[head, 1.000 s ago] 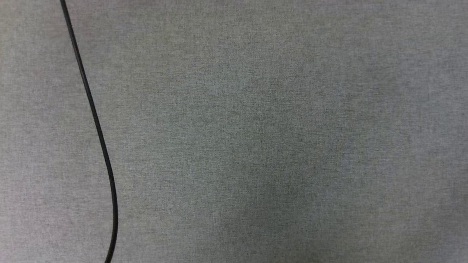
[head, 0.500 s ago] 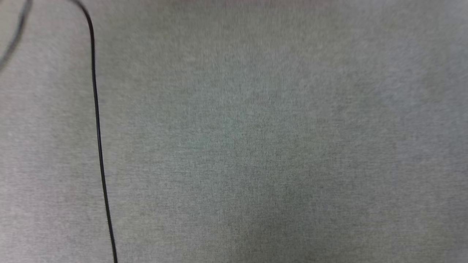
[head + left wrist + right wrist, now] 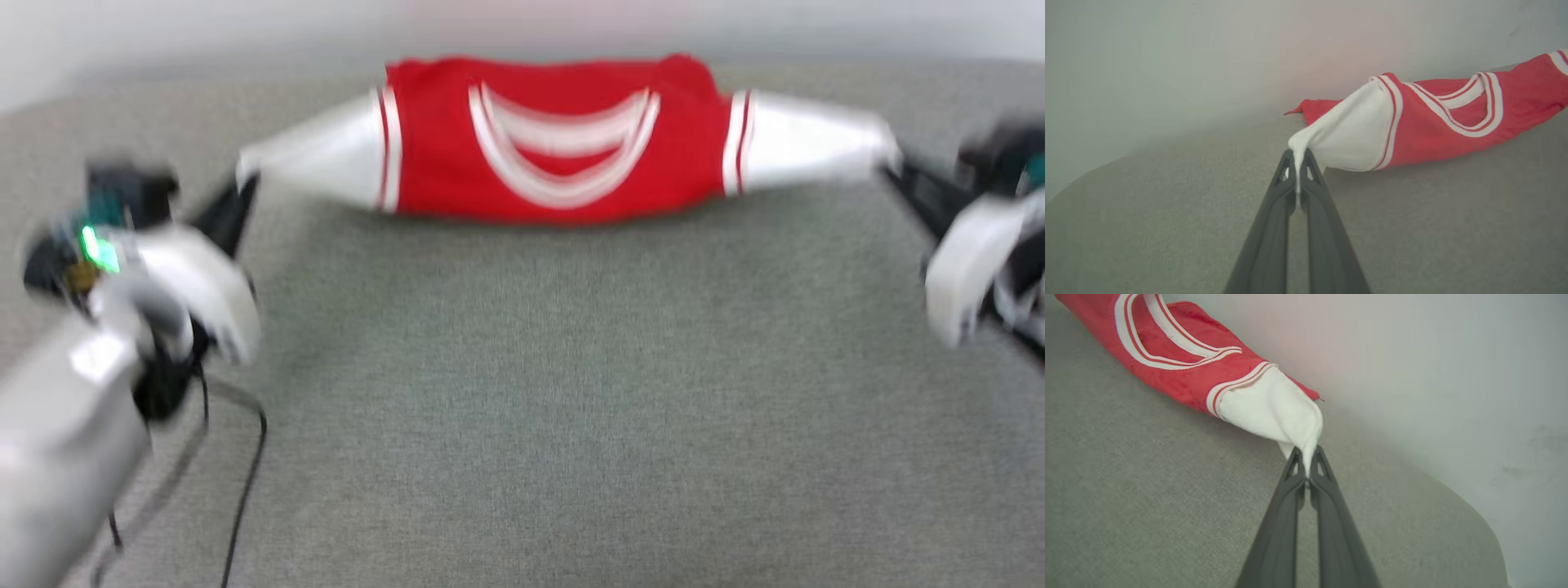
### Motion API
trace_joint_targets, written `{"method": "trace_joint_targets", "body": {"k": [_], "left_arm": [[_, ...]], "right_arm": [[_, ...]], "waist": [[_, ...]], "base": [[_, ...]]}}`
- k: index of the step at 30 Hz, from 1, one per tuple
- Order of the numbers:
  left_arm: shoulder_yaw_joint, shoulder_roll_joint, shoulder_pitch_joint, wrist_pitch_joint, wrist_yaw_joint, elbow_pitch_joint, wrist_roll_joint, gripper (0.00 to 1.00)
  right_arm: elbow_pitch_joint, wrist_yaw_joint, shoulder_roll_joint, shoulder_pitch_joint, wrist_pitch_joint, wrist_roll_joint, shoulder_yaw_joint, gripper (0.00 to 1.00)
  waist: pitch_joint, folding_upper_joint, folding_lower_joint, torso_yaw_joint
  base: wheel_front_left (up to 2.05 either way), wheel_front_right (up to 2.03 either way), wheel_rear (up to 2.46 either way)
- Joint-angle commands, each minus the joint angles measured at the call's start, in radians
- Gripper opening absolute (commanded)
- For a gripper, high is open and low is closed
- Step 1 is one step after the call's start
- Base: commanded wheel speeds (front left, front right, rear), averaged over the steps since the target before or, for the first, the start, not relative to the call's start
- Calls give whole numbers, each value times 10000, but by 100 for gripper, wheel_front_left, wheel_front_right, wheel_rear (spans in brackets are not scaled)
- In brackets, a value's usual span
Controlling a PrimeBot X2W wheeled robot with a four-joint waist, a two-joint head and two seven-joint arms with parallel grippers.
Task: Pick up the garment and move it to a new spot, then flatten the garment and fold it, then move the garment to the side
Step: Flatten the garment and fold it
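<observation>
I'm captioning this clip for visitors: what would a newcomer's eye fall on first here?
The red garment, stretched wide at the far edge of the grey fabric surface, stands out first. Then the left gripper and right gripper, each shut on a white sleeve tip at its ends. A thin black cable trails at the head view's lower left.

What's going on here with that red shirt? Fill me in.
The robot holds a red jersey-style T-shirt with white short sleeves and striped trim, stretched between its arms. The left gripper is shut on one sleeve tip, the right gripper on the other. The shirt's body seems to rest on the grey fabric surface near a pale wall, not yet folded.
</observation>
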Motion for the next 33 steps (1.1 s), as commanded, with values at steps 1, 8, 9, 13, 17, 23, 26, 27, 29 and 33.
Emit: {"method": "trace_joint_targets", "body": {"k": [1,8,9,13,17,23,26,27,29,33], "left_arm": [[18,183,863,-95,289,-362,-183,0],[-289,556,3708,-124,1110,-1494,-856,0],[-343,571,3984,-129,1181,-1566,-898,0],[-327,714,5041,-156,1481,-1815,-1277,0],[-27,931,6082,-221,1784,-2102,-1698,0],[275,1182,7466,-280,2220,-2754,-1775,0],[404,1179,7909,-289,2462,-3034,-1661,0],[463,1154,8029,-289,2525,-3131,-1625,0],[603,1119,8213,-292,2596,-3311,-1528,0],[809,1069,8267,-283,2631,-3624,-1249,0]], "right_arm": [[-146,-18,-107,825,-45,111,-23,0],[-407,-18,-455,3527,-59,163,-575,0],[-406,-18,-490,3916,-58,220,-778,0],[-496,-18,-627,5399,-56,143,-1629,0],[-701,-18,-785,6815,-56,-52,-2316,0],[-1082,-19,-936,8535,-55,-214,-3448,0],[-1319,-19,-1016,9166,80,-314,-3785,0],[-1398,-19,-1037,9376,175,-277,-3914,0],[-1568,-19,-1062,9729,379,-235,-4127,0],[-1915,-19,-1035,10121,799,-259,-4585,0]], "waist": [[-608,-1,3,22],[-1334,-1,3,110],[-1411,-1,3,137],[-1703,-1,3,185],[-1971,-1,3,125],[-2215,-1,3,91],[-2223,-1,3,104],[-2215,-1,3,120],[-2189,-1,3,143],[-2023,-1,3,215]], "base": [[0,0,0],[0,0,0],[0,0,0],[0,0,0],[0,0,0],[0,0,0],[0,0,0],[0,0,0],[0,0,0],[0,0,0]]}}
